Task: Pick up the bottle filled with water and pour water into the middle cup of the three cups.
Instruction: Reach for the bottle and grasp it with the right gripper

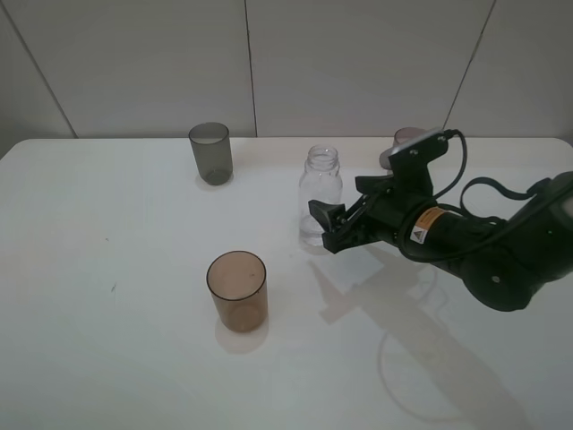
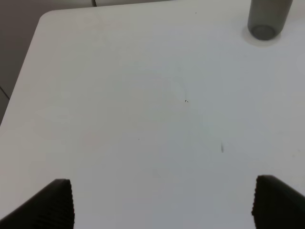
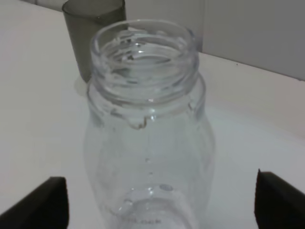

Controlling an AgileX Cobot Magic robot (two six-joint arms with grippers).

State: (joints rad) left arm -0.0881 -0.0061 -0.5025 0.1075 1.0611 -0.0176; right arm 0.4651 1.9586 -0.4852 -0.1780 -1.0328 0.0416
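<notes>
Right tool point(image 1: 324, 226) spread, fingers flanking the bottle point(image 1: 320, 191) without touching; I judge it is lined up for a squeeze. Bottle upright on the counter point(image 1: 107, 340), at 2 o'clock from the middle cup point(image 1: 237, 288). Left tool point(image 2: 162, 202) spread, idle.

High camera overlooks the table point(image 1: 89, 358); both wrist views share the grey cup point(image 2: 267, 16).

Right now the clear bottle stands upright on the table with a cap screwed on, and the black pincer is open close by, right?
No cap: the right wrist view shows the bottle with its threaded neck open. It does stand upright on the table, the right pincer open close by.
</notes>
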